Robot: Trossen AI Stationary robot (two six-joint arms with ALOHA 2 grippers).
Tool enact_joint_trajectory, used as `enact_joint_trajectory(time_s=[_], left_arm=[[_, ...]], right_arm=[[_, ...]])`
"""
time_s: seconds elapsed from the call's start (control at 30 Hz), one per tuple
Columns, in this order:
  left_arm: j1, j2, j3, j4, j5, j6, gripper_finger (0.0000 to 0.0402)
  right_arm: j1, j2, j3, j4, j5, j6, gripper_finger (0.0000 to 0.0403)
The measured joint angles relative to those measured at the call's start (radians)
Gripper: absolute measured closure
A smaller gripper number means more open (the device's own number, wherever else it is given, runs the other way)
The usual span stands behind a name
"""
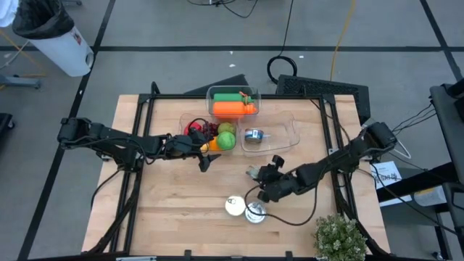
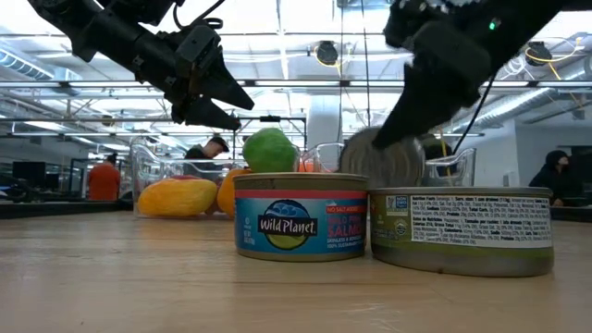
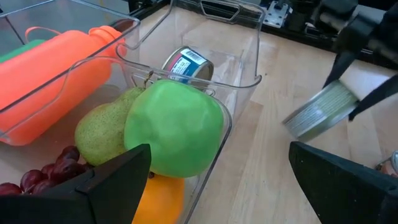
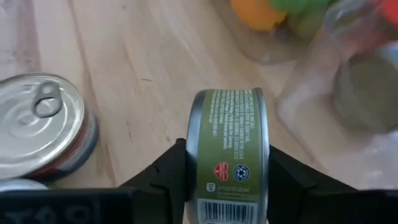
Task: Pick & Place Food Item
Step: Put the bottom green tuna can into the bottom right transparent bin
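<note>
My right gripper (image 4: 227, 180) is shut on a green-labelled tin can (image 4: 229, 140) and carries it above the table, near the clear bin (image 1: 279, 134) that holds another can (image 1: 254, 135). Two more cans (image 1: 234, 206) (image 1: 255, 213) stand on their flat bottoms on the wood. My left gripper (image 1: 205, 161) hovers open beside the fruit bin (image 1: 190, 122), touching nothing. In that bin lie a green apple (image 3: 174, 127), a pear (image 3: 102, 127), an orange fruit and red grapes. My right gripper pinches the green-labelled can between its two fingers, one finger (image 4: 168, 177) on each flat end. The label wall (image 4: 229, 124) faces the wrist camera. The can sits on edge, lifted clear of the table (image 2: 384, 157).
An orange bottle (image 1: 230, 109) lies in a clear container (image 1: 233, 91) at the far side. A potted plant (image 1: 339, 238) stands at the near right corner. Bare wood lies at the near left of the table (image 1: 167, 217). People show in the room behind.
</note>
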Motion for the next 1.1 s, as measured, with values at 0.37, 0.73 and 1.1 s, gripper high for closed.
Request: enact_joint_trajectory(time_s=[0.37, 0.73, 1.1], left_arm=[[0.000, 0.000, 0.000, 0.000, 0.000, 0.002, 0.0009], [0.000, 0.000, 0.000, 0.000, 0.000, 0.002, 0.0009], [0.000, 0.000, 0.000, 0.002, 0.000, 0.003, 0.0009]], right_arm=[[-0.013, -0.271, 0.000, -0.104, 0.278, -0.264, 0.0261], [-0.280, -0.299, -0.026, -0.384, 0.287, -0.351, 0.0261], [-0.512, -0.269, -0.173, -0.224, 0.095, -0.475, 0.0261]])
